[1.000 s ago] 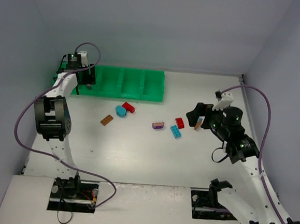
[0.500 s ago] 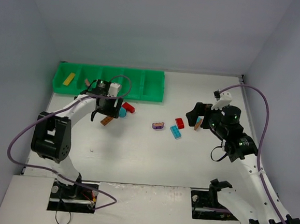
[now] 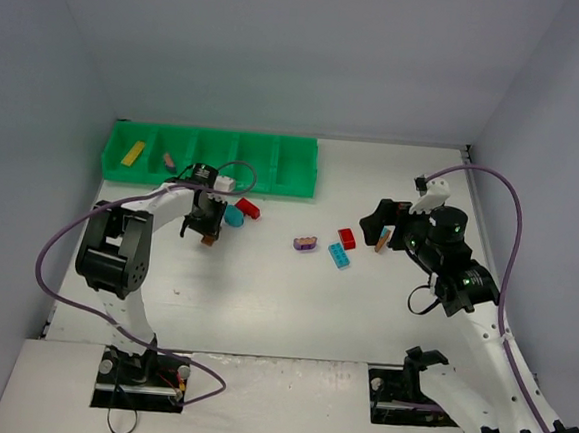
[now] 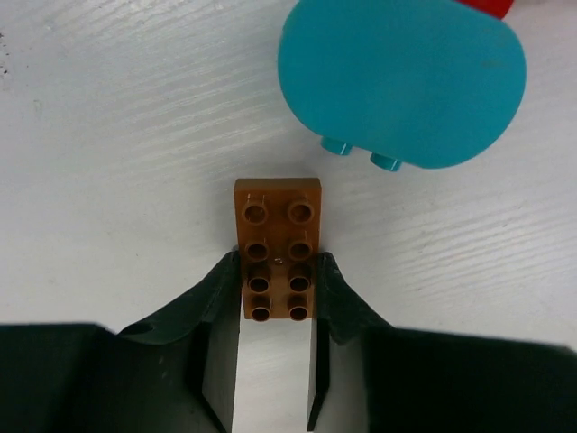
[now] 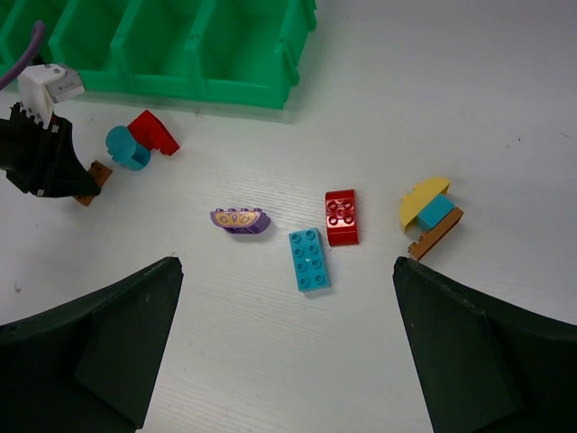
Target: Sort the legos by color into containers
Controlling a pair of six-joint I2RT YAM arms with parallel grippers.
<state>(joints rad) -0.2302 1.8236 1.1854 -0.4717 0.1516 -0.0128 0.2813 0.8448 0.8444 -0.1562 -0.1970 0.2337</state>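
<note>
My left gripper [image 4: 278, 281] is shut on an orange-brown lego [image 4: 277, 239] that lies studs up on the table, gripped by its near end. In the top view that gripper [image 3: 206, 232] stands just in front of the green container tray [image 3: 272, 183]. A cyan rounded lego [image 4: 401, 81] and a red one [image 3: 248, 208] lie right beside it. My right gripper [image 5: 286, 263] hangs open above a cyan brick [image 5: 309, 260], a red brick [image 5: 342, 217] and a purple piece [image 5: 240, 220], holding nothing.
A yellow lego [image 3: 133, 153] lies in the tray's leftmost compartment and a pinkish one [image 3: 169, 158] in the second. A small stack of yellow, cyan and brown pieces [image 5: 431, 215] sits by the right gripper. Grey walls enclose the table.
The left arm came from the tray's left end down to the orange-brown lego and shut on it. The right arm has stayed still and open.
</note>
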